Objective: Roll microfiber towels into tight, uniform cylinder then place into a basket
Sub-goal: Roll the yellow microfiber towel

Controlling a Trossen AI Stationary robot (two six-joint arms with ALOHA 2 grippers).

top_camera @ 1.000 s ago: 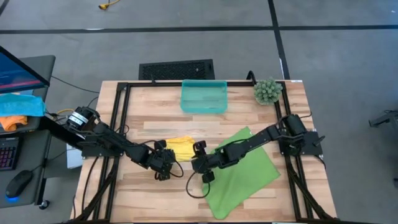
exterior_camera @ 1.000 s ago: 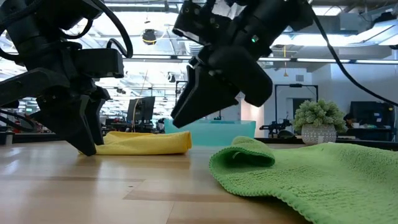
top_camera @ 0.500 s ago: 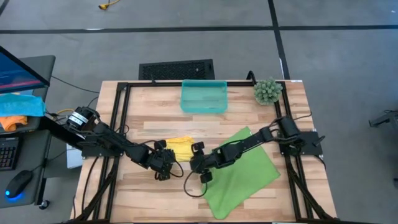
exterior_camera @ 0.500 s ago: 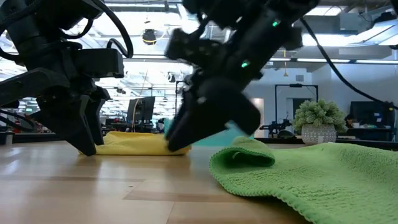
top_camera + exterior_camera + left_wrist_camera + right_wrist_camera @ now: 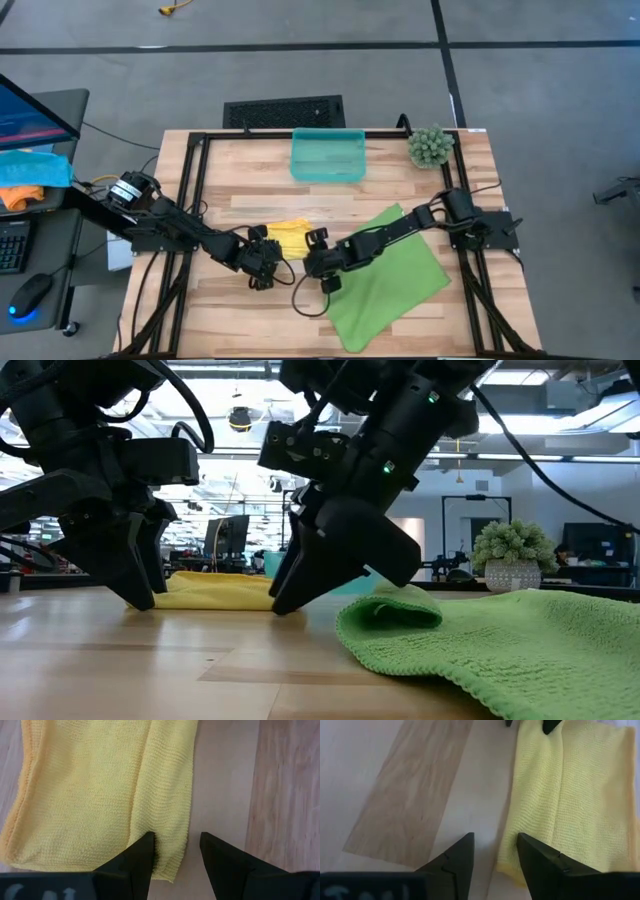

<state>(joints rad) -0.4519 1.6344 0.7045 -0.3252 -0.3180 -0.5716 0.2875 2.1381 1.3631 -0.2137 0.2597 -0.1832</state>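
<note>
Two grippers are set down at opposite ends of the folded yellow towel (image 5: pixel 290 238) near the middle of the table (image 5: pixel 230 300). Nearest the low camera, the lime green towel (image 5: pixel 520 645) is spread flat across the table's right front, one corner of it curled over into a small fold. Just behind it, the right gripper (image 5: pixel 285 600) is lowered to the wood at the yellow towel's right end; in its wrist view the fingers (image 5: pixel 457 862) are seen partly open, straddling the cloth's edge, with nothing yet clamped. At the towel's left end the left gripper (image 5: pixel 175 852) is likewise partly open, one finger pressed onto the cloth's corner and the other on bare wood beside it. Farther back, the teal basket (image 5: pixel 327 155) is placed at the table's far edge, well apart from both towels. A small potted plant (image 5: pixel 430 146) is seen at the far right corner.
</note>
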